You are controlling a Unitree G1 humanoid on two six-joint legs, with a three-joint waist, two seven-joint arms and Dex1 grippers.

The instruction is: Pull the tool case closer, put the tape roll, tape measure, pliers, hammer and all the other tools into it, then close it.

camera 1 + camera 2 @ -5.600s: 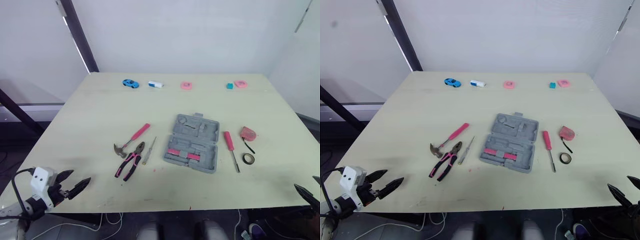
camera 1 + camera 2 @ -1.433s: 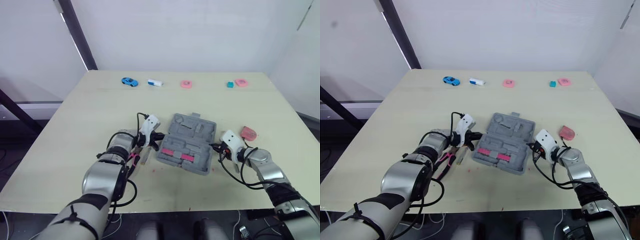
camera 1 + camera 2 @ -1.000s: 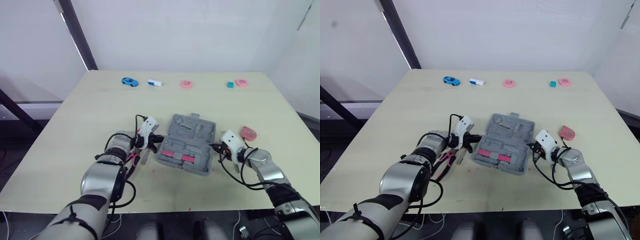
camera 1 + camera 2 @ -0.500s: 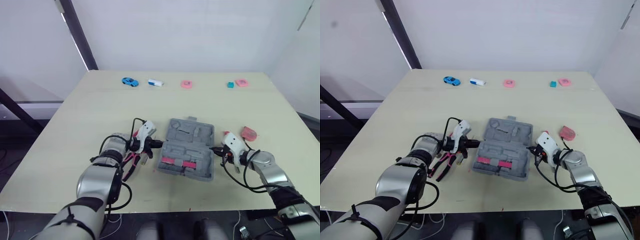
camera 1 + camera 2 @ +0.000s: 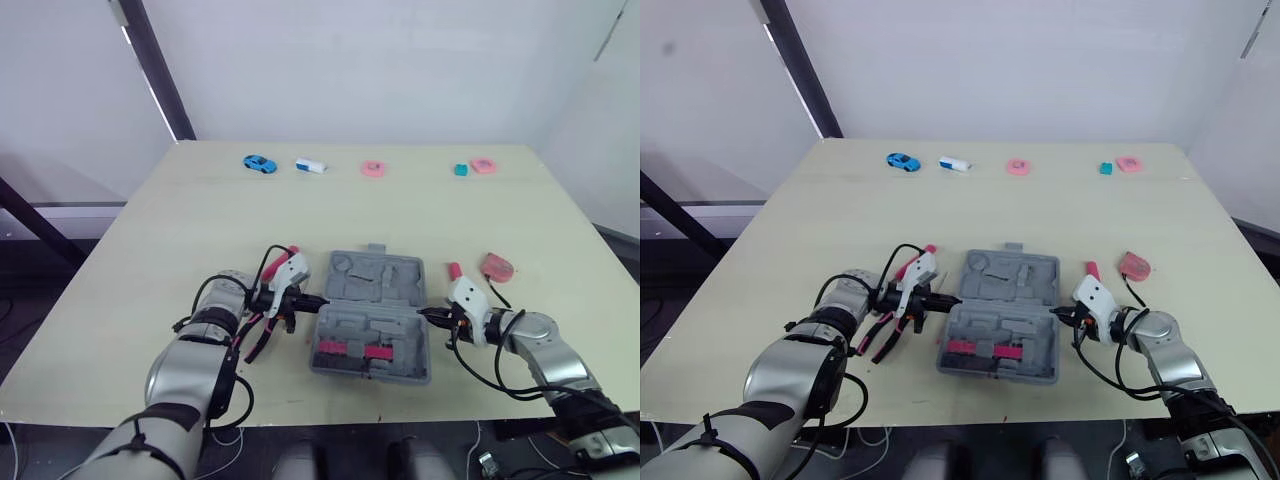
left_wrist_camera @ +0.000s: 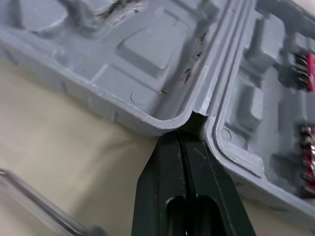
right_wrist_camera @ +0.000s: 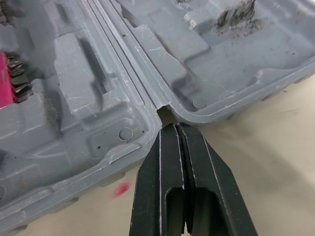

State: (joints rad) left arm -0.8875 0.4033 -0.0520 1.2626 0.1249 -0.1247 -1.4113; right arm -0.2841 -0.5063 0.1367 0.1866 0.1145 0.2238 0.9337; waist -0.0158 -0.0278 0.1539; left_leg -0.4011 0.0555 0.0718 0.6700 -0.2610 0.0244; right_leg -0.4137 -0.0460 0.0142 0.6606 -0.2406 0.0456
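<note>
The grey tool case [image 5: 372,312] lies open and square near the table's front, with pink bits in its near half. My left gripper [image 5: 317,302] is shut, its tips pressed into the hinge notch on the case's left side [image 6: 193,118]. My right gripper [image 5: 421,313] is also shut, its tips at the hinge notch on the right side [image 7: 165,112]. The pink-handled pliers [image 5: 878,345] lie partly under my left arm. The hammer's pink handle [image 5: 293,250] pokes out behind that arm. A red-handled screwdriver [image 5: 453,269] and the pink tape measure [image 5: 497,264] lie right of the case.
Along the table's far edge sit a blue toy car [image 5: 260,164], a white block [image 5: 310,167], a pink piece [image 5: 372,169], a teal block [image 5: 460,170] and another pink piece [image 5: 482,165]. The table's front edge is close to the case.
The case has slid toward the front edge and turned square, with both shut grippers moving back along with it at its hinge notches.
</note>
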